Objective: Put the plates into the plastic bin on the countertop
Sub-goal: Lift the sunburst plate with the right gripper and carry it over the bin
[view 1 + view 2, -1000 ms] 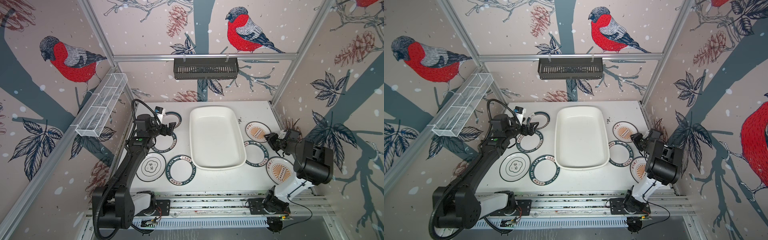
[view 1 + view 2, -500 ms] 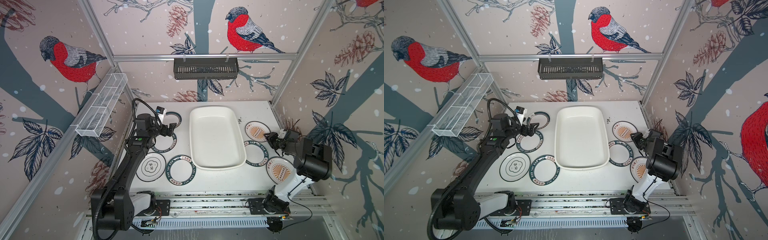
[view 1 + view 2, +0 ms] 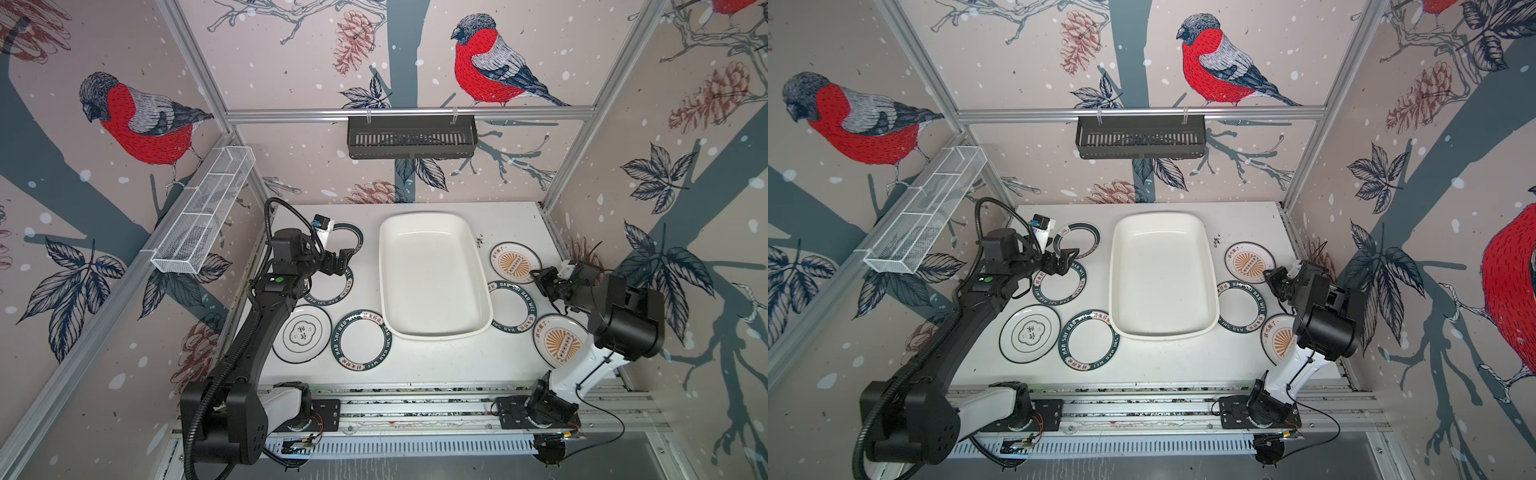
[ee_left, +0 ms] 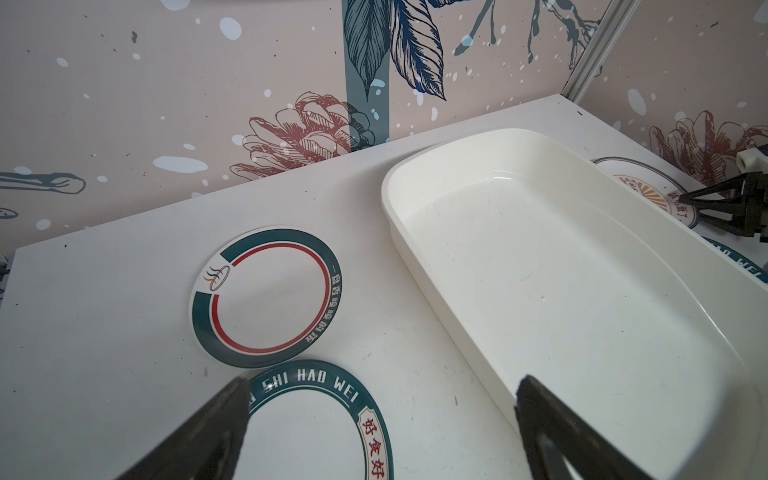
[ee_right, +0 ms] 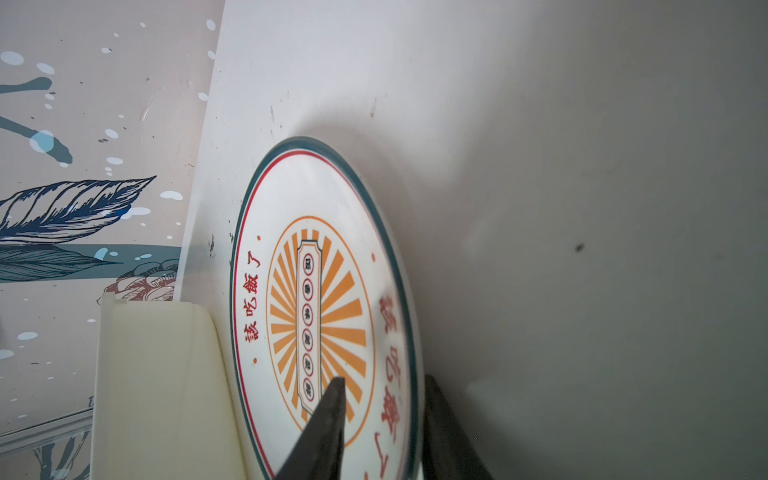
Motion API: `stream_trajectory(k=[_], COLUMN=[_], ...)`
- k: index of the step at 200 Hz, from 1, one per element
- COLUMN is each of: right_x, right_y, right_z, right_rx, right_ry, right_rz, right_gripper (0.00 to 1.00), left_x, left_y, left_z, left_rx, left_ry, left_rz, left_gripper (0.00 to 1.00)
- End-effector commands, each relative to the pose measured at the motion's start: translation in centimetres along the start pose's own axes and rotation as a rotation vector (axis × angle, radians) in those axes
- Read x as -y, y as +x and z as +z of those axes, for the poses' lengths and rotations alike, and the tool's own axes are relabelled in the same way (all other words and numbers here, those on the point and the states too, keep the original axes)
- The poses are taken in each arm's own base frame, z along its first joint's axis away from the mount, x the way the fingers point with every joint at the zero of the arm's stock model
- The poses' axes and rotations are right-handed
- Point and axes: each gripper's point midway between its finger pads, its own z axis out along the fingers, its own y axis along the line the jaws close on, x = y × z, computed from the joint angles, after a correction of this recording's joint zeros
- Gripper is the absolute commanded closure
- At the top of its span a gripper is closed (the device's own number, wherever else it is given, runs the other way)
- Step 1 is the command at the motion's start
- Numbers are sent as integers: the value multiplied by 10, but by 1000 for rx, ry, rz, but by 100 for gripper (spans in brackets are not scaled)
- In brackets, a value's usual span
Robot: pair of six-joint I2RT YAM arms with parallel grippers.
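Note:
The white plastic bin (image 3: 432, 274) lies mid-countertop with nothing in it. Several plates lie flat around it. My right gripper (image 5: 384, 380) stands astride the near rim of the far orange sunburst plate (image 3: 514, 262). One finger (image 5: 332, 407) is over its face and the other is outside the rim; the jaws are narrowed, with a gap still showing. My left gripper (image 4: 382, 382) hangs wide open over a green lettered plate (image 4: 307, 428), left of the bin (image 4: 561, 270), holding nothing. A red-ringed plate (image 4: 266, 297) lies just beyond it.
Left of the bin are a clover-emblem plate (image 3: 302, 333) and a lettered plate (image 3: 361, 340). On the right are another lettered plate (image 3: 513, 306) and a second sunburst plate (image 3: 559, 341). A black slotted rack (image 3: 411, 137) hangs on the back rail, a wire-mesh basket (image 3: 203, 216) on the left wall.
My right gripper's jaws have narrowed around the sunburst plate's rim, and that arm has shifted slightly. The left arm has also shifted slightly; the plates have all but stayed put.

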Motion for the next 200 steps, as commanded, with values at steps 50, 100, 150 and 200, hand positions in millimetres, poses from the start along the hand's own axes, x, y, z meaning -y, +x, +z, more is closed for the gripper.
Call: stream_trajectory(k=[50,100,150,200], right_x=[3,-9,-27,-64], right_y=[1,-7,-22,-46], right_z=[-1,-3,-13,-30], right_rx=[2,24,88,156], right_ry=[17,-27,-77,-165], right_rz=[30,32,26,20], right_gripper=[86,93,98,99], left_x=[5,10,14,18], left_y=[-3,-5,0,-6], left_z=[-1,-2,2,1], left_rx=[15,22,6,11], left_ry=[19,45,74,91], left_rz=[4,-3,-4,-3], left_gripper=[1,1,1,2])
